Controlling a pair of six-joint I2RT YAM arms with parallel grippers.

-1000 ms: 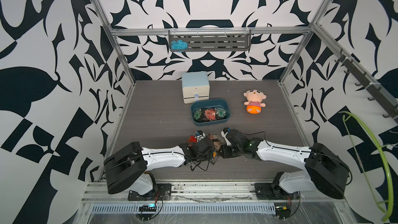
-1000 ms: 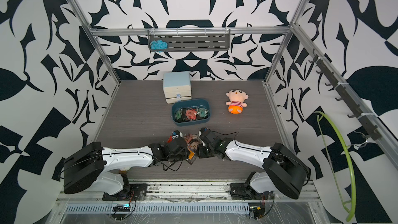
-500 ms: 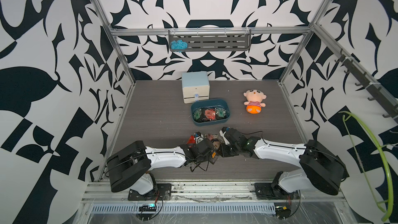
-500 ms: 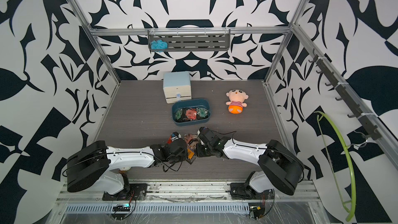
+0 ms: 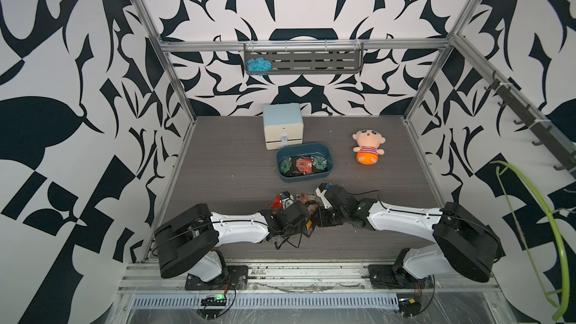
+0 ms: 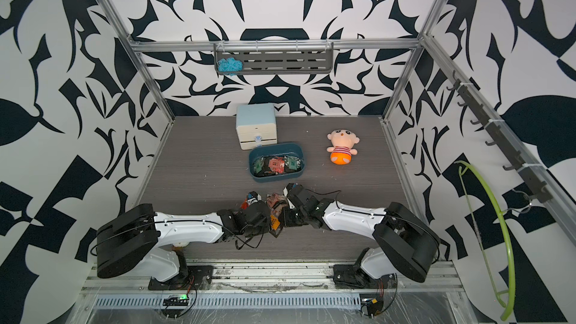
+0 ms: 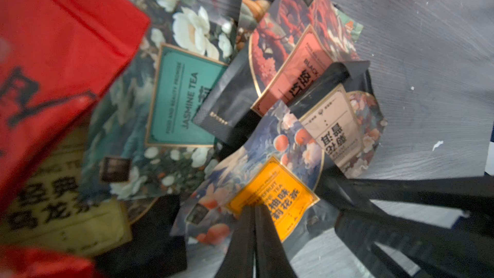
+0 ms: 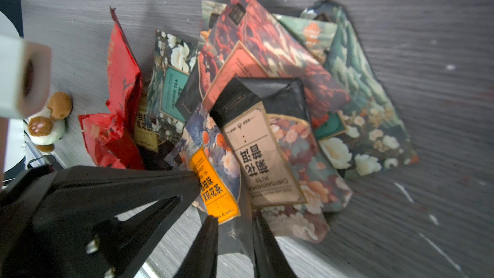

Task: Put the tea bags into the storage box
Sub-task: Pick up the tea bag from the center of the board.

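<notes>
Foil tea bags (image 8: 267, 89) lie heaped on the table (image 5: 233, 163) between my arms, near the storage box (image 5: 307, 179) (a few lie inside it). My left gripper (image 7: 254, 208) pinches the orange-labelled sachet (image 7: 270, 201); my right gripper (image 8: 234, 218) straddles a dark sachet edge, fingers parted.

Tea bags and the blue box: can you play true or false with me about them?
1. The shallow dark teal plastic storage box already holds some foil tea bags. True.
2. Every tea bag is in the box. False: a pile of tea bags lies on the grey wood-grain table, between the arm tips.
3. The left arm's fingers are shut on the orange-labelled tea bag. True.
4. The peach plush doll with orange shorts sits inside the box. False: it lies on the table beside the box.
</notes>
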